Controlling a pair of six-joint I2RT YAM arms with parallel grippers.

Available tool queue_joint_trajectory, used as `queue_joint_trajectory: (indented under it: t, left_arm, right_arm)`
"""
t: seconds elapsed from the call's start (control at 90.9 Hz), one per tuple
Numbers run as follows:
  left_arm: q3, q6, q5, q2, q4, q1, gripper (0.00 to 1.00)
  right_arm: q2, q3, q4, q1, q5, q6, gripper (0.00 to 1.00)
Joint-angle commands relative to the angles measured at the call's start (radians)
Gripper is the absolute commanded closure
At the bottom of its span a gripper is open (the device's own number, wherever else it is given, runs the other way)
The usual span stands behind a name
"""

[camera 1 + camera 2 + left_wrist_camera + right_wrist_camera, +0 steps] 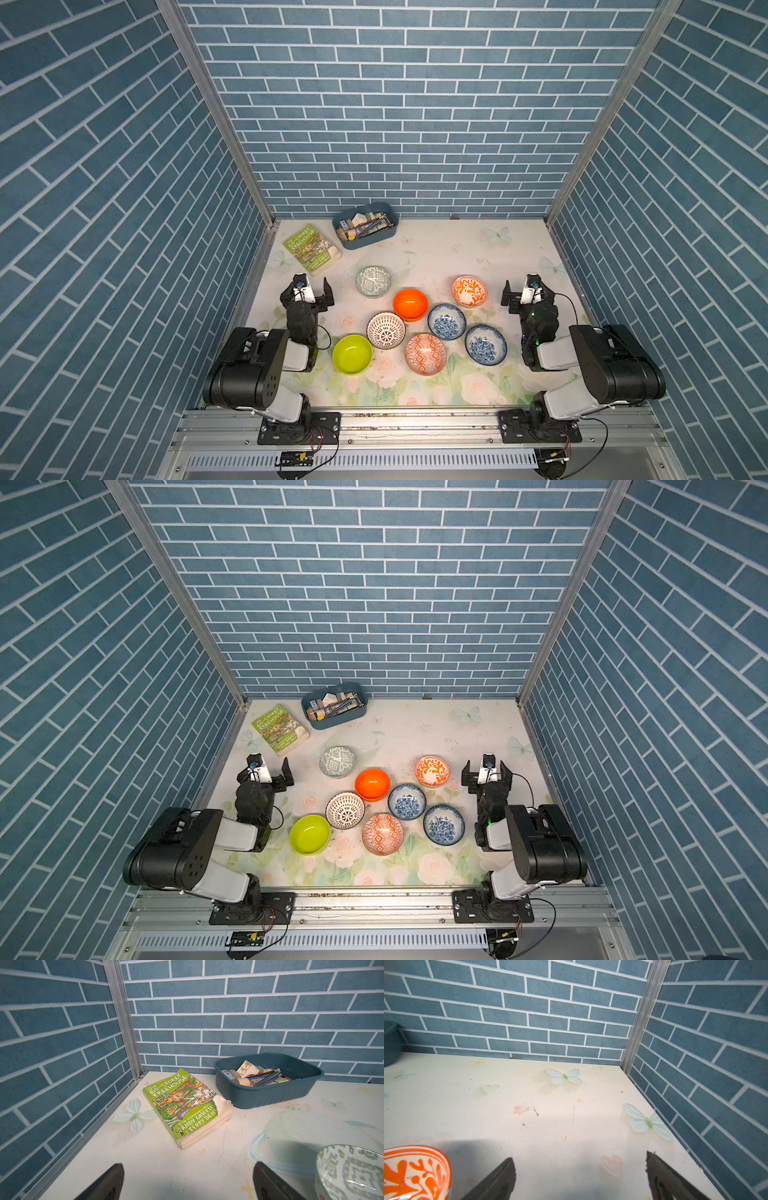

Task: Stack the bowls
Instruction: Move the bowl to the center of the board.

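Note:
Several small bowls sit apart, none stacked, on the floral table between my arms in both top views: grey-green geometric (373, 281), plain orange (410, 304), orange-white leafy (469, 291), white lattice (385, 330), two blue floral (446, 321) (486, 345), orange-white diamond (425, 354), lime green (352, 354). My left gripper (309, 287) stands open and empty, left of the grey-green bowl (351, 1174). My right gripper (527, 287) is open and empty too, right of the leafy bowl (415, 1172). Bare tabletop shows between the fingers of both grippers (188, 1167) (579, 1159).
A green paperback book (311, 249) lies at the back left. Beside it, against the back wall, stands a blue tray (376, 242) of stationery. Blue brick walls close in the table on three sides.

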Motion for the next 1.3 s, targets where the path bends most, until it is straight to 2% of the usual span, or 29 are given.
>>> queue_joint_trajectory:
  t: [0.0,1.287]
  left_arm:
    - [0.013,0.005,0.009,-0.001,-0.003,0.006,0.00]
    - [0.007,0.005,0.003,-0.003,0.007,0.006,0.00]
  right_arm:
    - [0.002,0.014,0.007,-0.007,-0.011,0.021,0.01]
    - [0.002,0.020,-0.004,-0.016,-0.033,0.026,0.00]
